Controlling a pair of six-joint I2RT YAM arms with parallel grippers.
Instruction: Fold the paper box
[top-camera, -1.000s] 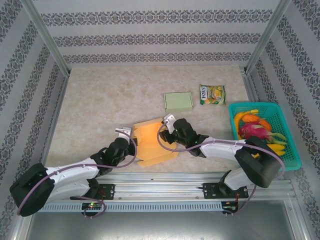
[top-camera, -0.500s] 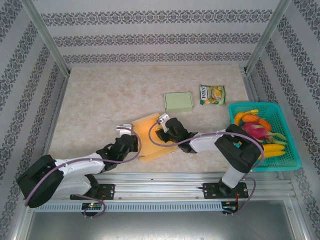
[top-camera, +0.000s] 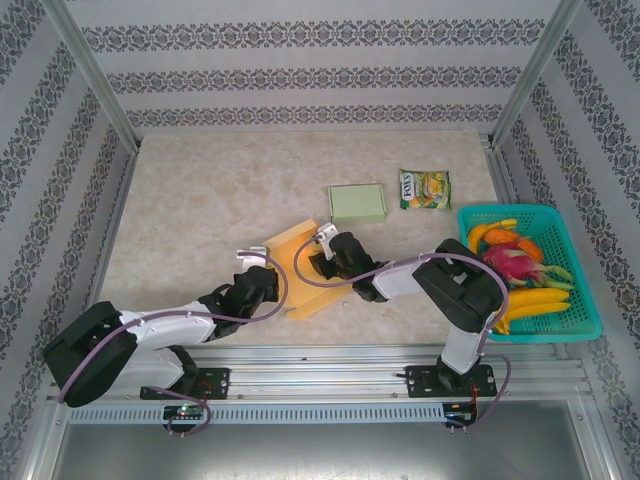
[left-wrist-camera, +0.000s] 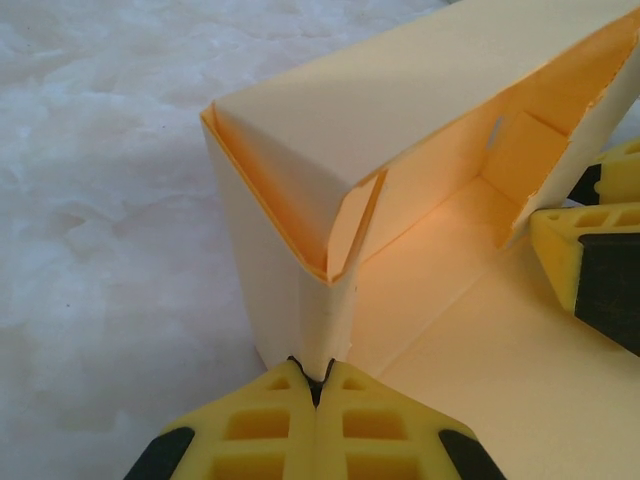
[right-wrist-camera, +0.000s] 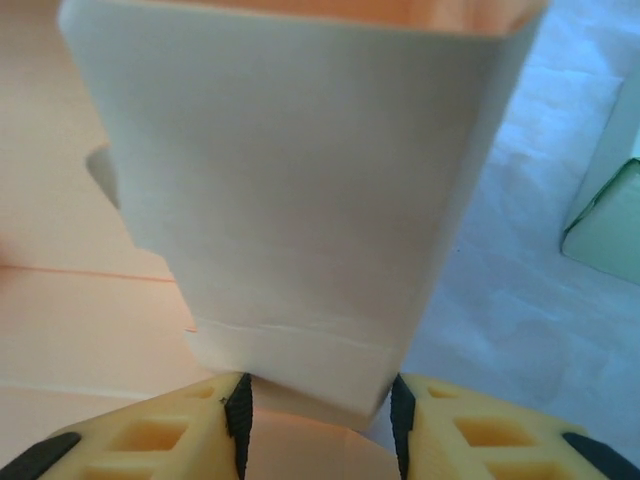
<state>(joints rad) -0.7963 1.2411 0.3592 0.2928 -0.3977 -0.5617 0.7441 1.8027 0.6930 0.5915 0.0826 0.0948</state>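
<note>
The orange paper box (top-camera: 300, 278) lies half folded near the table's front middle, one wall raised. My left gripper (top-camera: 268, 284) is at its left side. In the left wrist view this gripper (left-wrist-camera: 318, 372) is shut on the lower edge of the box's upright corner wall (left-wrist-camera: 300, 270), with the open inside of the box (left-wrist-camera: 450, 230) beyond. My right gripper (top-camera: 322, 262) reaches in from the right. In the right wrist view it (right-wrist-camera: 318, 398) has a pale raised wall of the box (right-wrist-camera: 300, 170) between its pads, which are part open.
A pale green folded box (top-camera: 357, 204) and a snack packet (top-camera: 425, 188) lie behind the work area. A teal basket (top-camera: 585, 328) of toy fruit stands at the right. The green box's edge (right-wrist-camera: 608, 225) is close on the right gripper's right.
My right gripper has moved a little leftward, toward the left one. The box, already part folded, has shifted and turned a little.
</note>
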